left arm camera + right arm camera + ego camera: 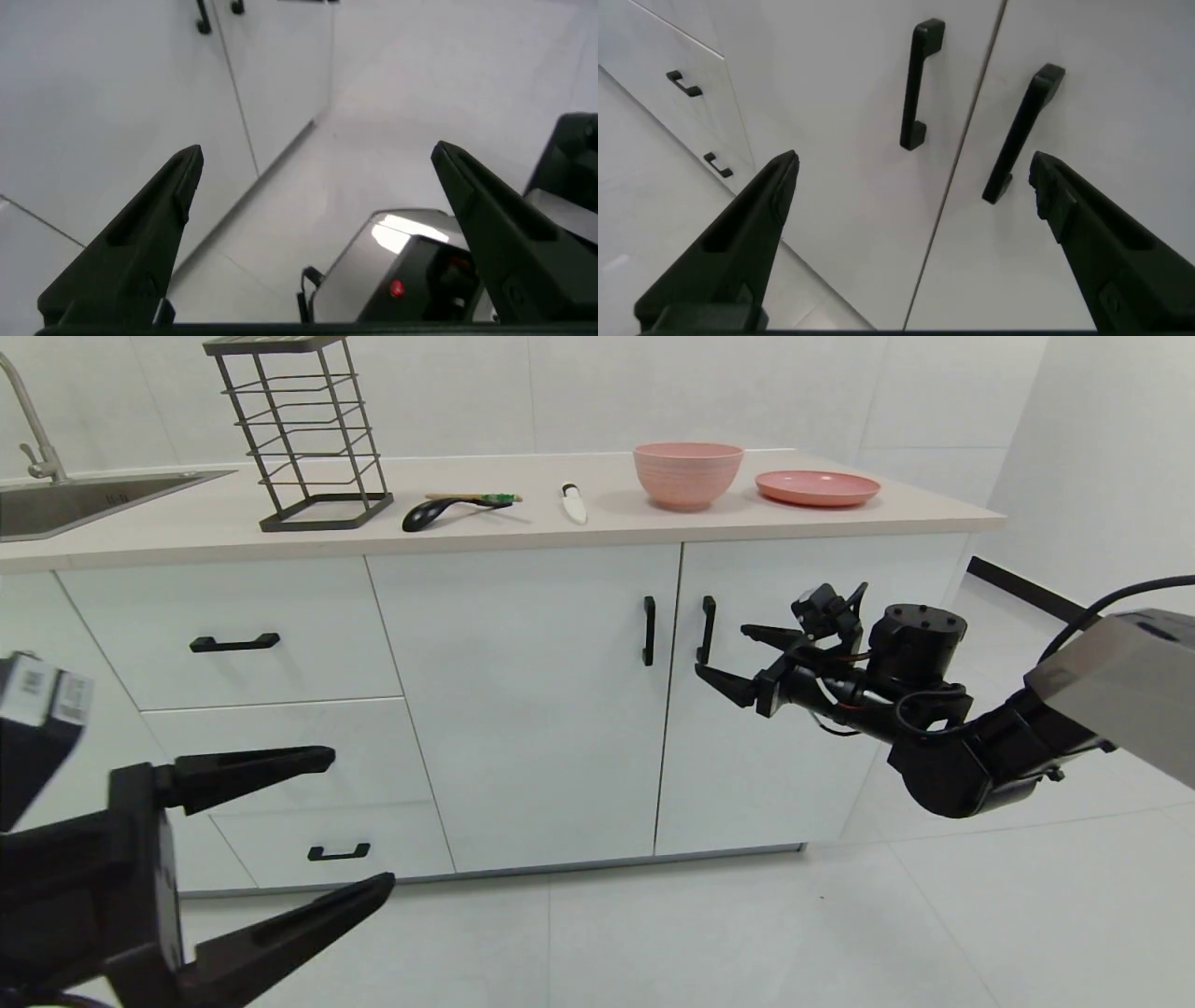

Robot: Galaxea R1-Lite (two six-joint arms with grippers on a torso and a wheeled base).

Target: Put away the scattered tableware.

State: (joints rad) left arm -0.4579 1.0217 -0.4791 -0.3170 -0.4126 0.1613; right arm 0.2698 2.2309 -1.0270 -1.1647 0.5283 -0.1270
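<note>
On the countertop (pixel 233 518) lie a pink bowl (pixel 688 474), a pink plate (pixel 817 487), a black spoon (pixel 429 513), a green-handled utensil (pixel 478 499) and a small white utensil (pixel 573 502). My right gripper (pixel 721 653) (pixel 913 161) is open and empty below counter height. It sits just in front of the two black cabinet door handles (pixel 707 629) (pixel 920 84), touching neither. My left gripper (pixel 362 821) (pixel 318 154) is open and empty, low in front of the drawers, over the floor.
A black wire rack (pixel 303 429) stands on the counter to the left of the utensils. A steel sink (pixel 84 499) with a faucet sits at the far left. Three drawers (pixel 233 642) are under the sink side. White tiled floor (pixel 747 933) spreads before the cabinets.
</note>
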